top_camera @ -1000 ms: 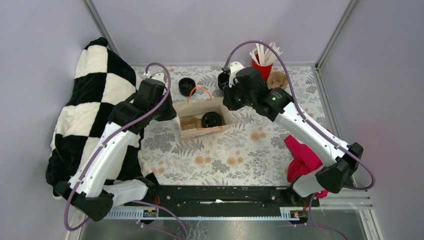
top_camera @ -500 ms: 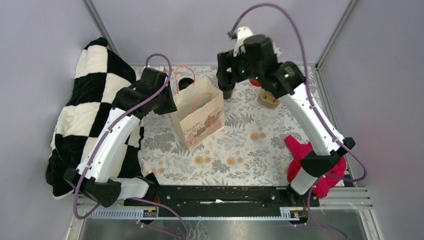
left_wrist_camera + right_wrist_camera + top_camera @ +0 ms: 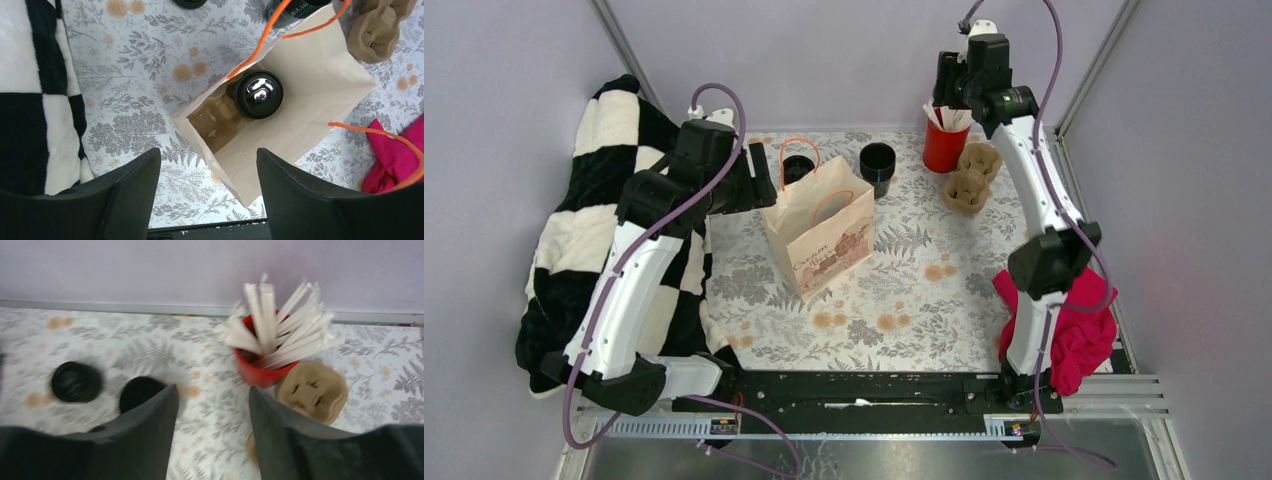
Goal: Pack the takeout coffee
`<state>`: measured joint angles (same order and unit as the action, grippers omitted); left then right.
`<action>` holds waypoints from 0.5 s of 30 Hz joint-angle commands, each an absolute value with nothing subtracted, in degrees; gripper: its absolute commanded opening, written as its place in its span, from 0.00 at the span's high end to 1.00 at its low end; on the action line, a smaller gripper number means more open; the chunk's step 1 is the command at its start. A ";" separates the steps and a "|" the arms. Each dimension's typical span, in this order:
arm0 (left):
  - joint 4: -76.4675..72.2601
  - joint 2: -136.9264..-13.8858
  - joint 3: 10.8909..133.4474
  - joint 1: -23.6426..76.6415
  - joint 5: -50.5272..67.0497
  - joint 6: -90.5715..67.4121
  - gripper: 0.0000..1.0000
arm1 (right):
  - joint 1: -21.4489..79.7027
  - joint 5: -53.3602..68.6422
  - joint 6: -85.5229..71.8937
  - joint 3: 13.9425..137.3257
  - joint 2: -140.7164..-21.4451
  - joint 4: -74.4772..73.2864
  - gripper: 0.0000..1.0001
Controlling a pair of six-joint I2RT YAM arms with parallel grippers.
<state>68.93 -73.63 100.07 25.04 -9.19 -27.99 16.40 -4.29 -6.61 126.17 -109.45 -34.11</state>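
Brown kraft paper bag [image 3: 819, 235] with orange cord handles and a printed front. It stands upright, mouth open, centre-left in the top view on a grey floral tablecloth [image 3: 904, 300].

Contents, seen in the left wrist view: takeout coffee [image 3: 258, 94], a small black cup with a glossy round black lid. It sits upright at the bag's bottom beside a brown pulp-like insert [image 3: 212, 125]. In the top view the bag wall hides it.

Left gripper [image 3: 207, 160]: poised over the bag mouth, black fingers [image 3: 132, 192] spread wide with nothing between them.

Right gripper [image 3: 212, 395]: high at the upper right of the top view, above the red cup, fingers parted and empty.

Surroundings:
- Lidless black cup [image 3: 877, 165], just behind the bag's right corner.
- Black round piece [image 3: 797, 168] behind the bag, framed by an orange handle; whether it is a cup or a lid cannot be told.
- Red cup of white sticks [image 3: 944, 148], upper right.
- Brown pulp cup carrier [image 3: 969, 182], just beside the red cup.
- Black-and-white checked blanket [image 3: 604, 220] along the left edge, under the left arm.
- Crimson cloth [image 3: 1074, 335], lower right, partly behind the right arm.

Hard to make out: the right wrist view is blurred, and a finger cuts off the nearer black cup at its lower left. The left wrist view crops the carrier at its upper right and the cloth at its lower right.
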 commanded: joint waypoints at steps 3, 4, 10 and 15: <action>70.40 -70.69 104.32 24.78 -12.78 -23.79 0.23 | 10.91 -6.67 -6.02 136.76 -123.62 -28.25 0.54; 70.18 -70.40 104.20 24.78 -12.76 -23.69 0.23 | 10.56 -6.18 -6.31 137.93 -125.28 -27.36 0.59; 69.95 -69.85 103.45 24.78 -11.14 -22.43 0.22 | 10.12 -4.50 -3.01 136.92 -129.79 -17.02 0.76; 70.11 -69.77 103.30 24.76 -11.20 -22.63 0.20 | 9.89 -2.52 -2.40 138.45 -133.63 -14.33 0.73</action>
<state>70.70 -70.63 102.21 25.04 -10.90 -23.70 9.69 -3.99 -3.90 134.65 -131.96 -21.93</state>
